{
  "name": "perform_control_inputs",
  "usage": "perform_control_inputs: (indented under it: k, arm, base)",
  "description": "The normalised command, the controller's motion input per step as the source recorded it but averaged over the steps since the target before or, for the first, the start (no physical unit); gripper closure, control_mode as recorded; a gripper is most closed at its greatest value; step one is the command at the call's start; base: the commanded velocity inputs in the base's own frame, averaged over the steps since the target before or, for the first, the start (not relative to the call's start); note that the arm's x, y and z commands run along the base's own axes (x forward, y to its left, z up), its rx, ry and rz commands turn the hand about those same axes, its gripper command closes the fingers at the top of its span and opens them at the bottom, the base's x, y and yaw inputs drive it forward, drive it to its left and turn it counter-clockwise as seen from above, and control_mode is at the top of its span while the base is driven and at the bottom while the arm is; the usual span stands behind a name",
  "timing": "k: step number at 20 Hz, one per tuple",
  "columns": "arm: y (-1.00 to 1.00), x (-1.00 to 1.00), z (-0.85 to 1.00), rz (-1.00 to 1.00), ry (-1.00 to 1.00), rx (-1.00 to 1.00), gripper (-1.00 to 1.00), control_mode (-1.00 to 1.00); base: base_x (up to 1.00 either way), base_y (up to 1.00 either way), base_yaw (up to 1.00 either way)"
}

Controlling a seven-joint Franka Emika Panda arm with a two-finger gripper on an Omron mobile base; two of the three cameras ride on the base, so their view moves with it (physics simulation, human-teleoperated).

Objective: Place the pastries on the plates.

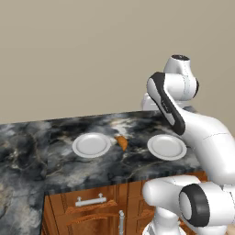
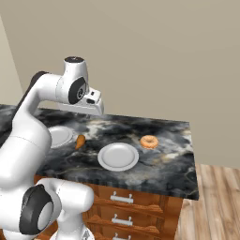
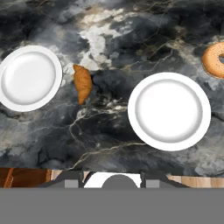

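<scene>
We list the pincer first: it hangs high above the dark marbled tabletop, its jaws open with nothing between them. In the hand view its two dark tips sit at the lower edge.

Item, the croissant: orange-brown, crescent-shaped, lying flat on the bare tabletop below the pincer and off to its left, just beside the left plate but not on it; we cannot tell if it touches the rim. We also see it in the left base view and the right base view.

Item, the left plate: round, white, shallow, nothing on it, farthest left of the pincer.

Item, the right plate: the same kind, bare, almost directly beneath the pincer and slightly to its right.

Item, the doughnut: a golden-brown ring on the tabletop, beyond the right plate and further right of the pincer, near the plate but apart from it.

Item, wooden drawers with pale handles, under the tabletop's near edge.
</scene>
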Motion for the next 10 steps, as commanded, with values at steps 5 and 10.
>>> perform_control_inputs:
  k: [5,10]
  arm:
    - [0.11,-0.07,-0.05,0.00,0.00,0.00,-1.00,-1.00]
    - [0.33,-0.02,-0.06,0.00,0.00,0.00,-1.00,-1.00]
  base:
    - [0.00,0.00,0.00]
    - [0.00,0.00,0.00]
